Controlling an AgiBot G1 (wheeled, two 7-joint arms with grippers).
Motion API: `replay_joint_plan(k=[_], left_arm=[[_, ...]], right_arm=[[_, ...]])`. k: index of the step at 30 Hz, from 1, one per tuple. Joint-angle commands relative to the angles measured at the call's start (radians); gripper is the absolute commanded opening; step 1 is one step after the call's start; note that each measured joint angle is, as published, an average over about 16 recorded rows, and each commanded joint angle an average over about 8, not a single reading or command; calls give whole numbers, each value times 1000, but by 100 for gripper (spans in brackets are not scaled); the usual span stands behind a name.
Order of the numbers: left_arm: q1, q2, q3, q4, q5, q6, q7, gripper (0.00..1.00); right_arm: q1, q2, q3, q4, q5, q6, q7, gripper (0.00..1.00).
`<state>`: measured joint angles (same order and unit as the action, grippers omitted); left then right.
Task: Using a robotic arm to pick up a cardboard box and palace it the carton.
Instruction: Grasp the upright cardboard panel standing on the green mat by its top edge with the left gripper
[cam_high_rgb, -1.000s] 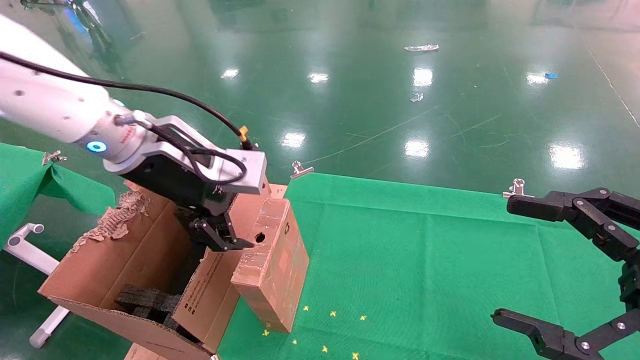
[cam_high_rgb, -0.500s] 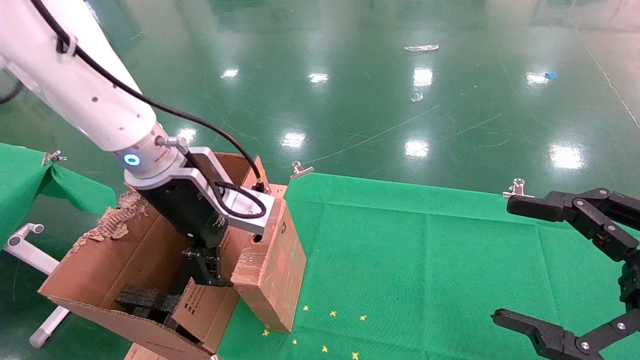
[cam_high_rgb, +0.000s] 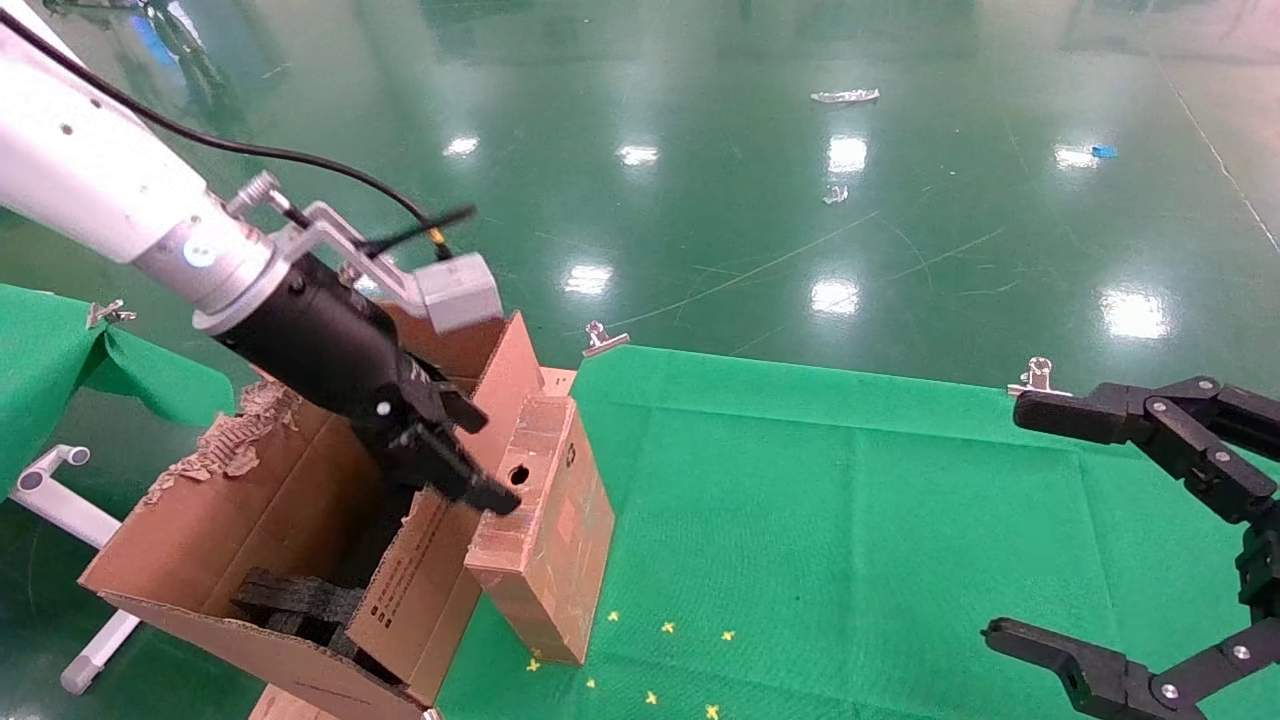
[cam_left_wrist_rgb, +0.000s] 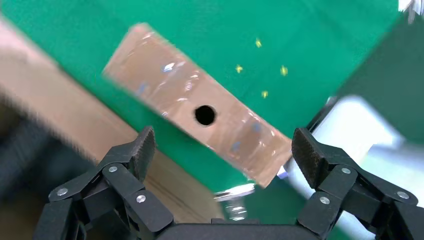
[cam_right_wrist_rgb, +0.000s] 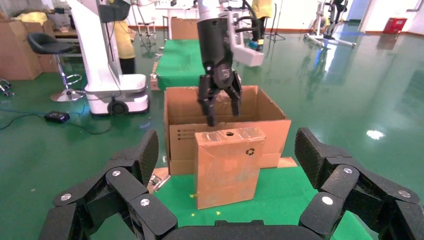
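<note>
One cardboard box (cam_high_rgb: 545, 520) stands on edge on one green cloth (cam_high_rgb: 850, 500). Beside it, one carton (cam_high_rgb: 290, 530) contains black foam inserts (cam_high_rgb: 290, 600), number indistinct. Two grippers: left (cam_high_rgb: 470, 480), right (cam_high_rgb: 1120, 540). Two metal clips (cam_high_rgb: 603, 338) on the cloth's far edge.

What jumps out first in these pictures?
The left gripper hangs open just above the small box, which stands on edge on the green table beside the carton. The right gripper waits open at the table's far right.
</note>
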<state>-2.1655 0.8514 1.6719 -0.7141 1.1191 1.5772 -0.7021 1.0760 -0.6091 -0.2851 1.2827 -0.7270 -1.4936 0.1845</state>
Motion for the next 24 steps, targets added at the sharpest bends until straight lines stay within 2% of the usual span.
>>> replay_joint_plan(k=[1, 5, 9, 17, 19, 21, 23, 24], left_arm=[[1, 1, 17, 61, -27, 4, -100, 100], [21, -19, 28, 97, -82, -7, -203, 100], [57, -25, 31, 118, -121, -20, -257, 100], [142, 19, 48, 185, -126, -73, -276, 98], [150, 34, 50, 200, -123, -78, -269, 92], [152, 45, 50, 209, -122, -77, -262, 79], [151, 53, 50, 211, -122, -73, -254, 60], [149, 55, 49, 210, -121, -71, -251, 49]], right_arm=[[0, 0, 0, 0, 0, 0, 0, 100], [0, 0, 0, 0, 0, 0, 0, 100], [0, 0, -1, 0, 0, 0, 0, 100], [0, 1, -1, 0, 1, 1, -1, 100], [0, 1, -1, 0, 1, 1, -1, 100], [0, 1, -2, 0, 1, 1, -1, 100], [0, 1, -2, 0, 1, 1, -1, 100], [0, 1, -2, 0, 1, 1, -1, 95]])
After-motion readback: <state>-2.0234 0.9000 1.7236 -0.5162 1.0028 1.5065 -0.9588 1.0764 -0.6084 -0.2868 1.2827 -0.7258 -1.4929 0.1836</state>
